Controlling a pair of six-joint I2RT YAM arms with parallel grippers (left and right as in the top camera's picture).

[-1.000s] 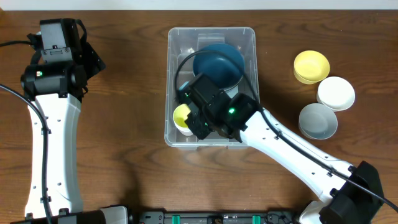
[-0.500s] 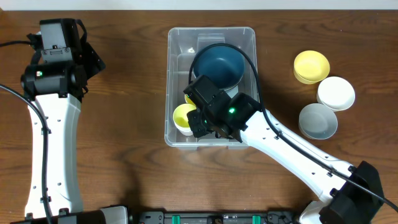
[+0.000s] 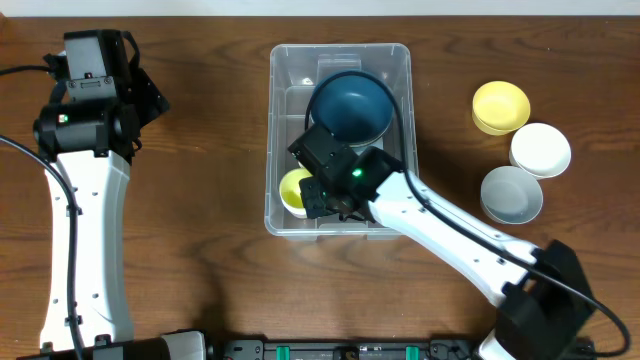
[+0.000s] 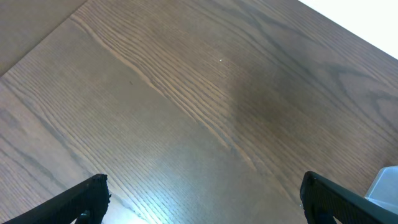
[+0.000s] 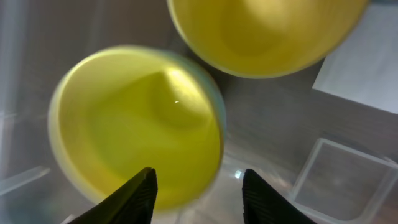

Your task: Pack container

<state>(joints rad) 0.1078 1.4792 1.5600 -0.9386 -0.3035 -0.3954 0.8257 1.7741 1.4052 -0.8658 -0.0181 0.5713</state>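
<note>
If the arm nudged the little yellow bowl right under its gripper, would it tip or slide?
Probably slide: the yellow bowl looks glossy and sits nested in a white bowl. It looks thin-walled, so it is likely light. Its round rim may slip in the right gripper.

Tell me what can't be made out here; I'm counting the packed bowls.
Overhead: the right arm covers the right pincer and part of the yellow bowl in the container; anything beneath is hidden.
Right wrist: a second yellow bowl is cut off by the top edge, the white label by the right edge; both blurred.
Left wrist: only a corner of the container shows, at the right edge.
</note>
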